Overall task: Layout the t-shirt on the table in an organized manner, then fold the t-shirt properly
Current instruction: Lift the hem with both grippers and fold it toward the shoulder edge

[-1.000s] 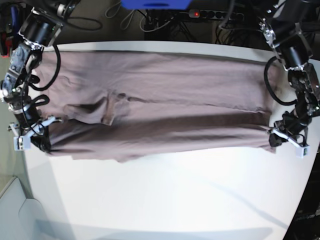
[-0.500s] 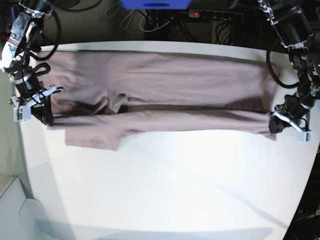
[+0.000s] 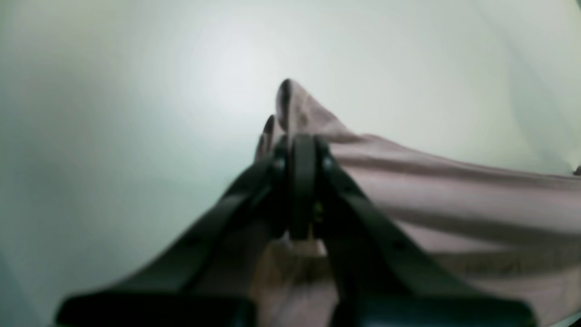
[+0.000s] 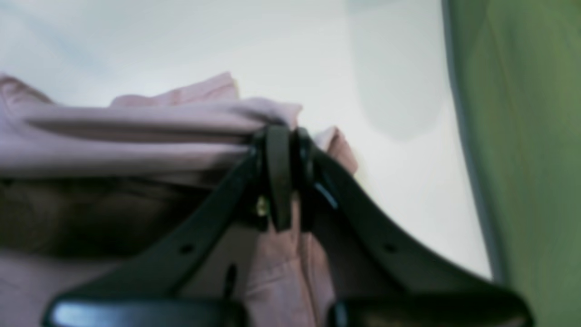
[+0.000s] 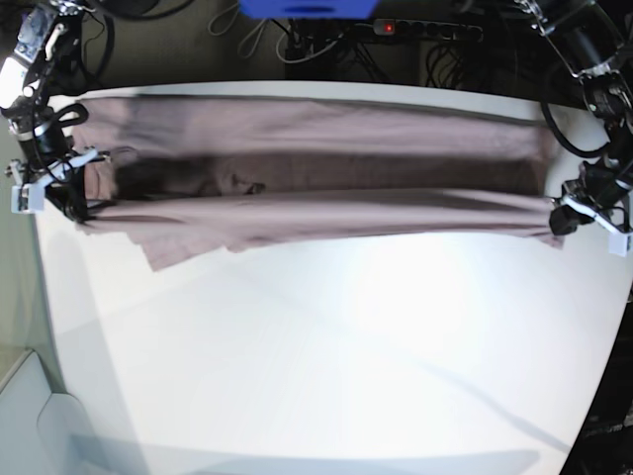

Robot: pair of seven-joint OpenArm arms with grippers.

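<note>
Shirt (image 5: 316, 168) spans the far half of the table (image 5: 326, 346), stretched wide from nine o'clock to three o'clock in our base view, its near edge lifted into a taut band with a dark shadowed fold behind it. We see a sleeve flap (image 5: 188, 247) hanging toward seven o'clock on the white top. Our left gripper (image 5: 579, 213), at three o'clock, has its jaws pressed together on a bunched corner of cloth, which pokes up past the tips in the left wrist view (image 3: 295, 113). Our right gripper (image 5: 61, 178), at nine o'clock, likewise pinches a gathered fold, folds trailing away toward nine in its wrist view (image 4: 136, 131)
</note>
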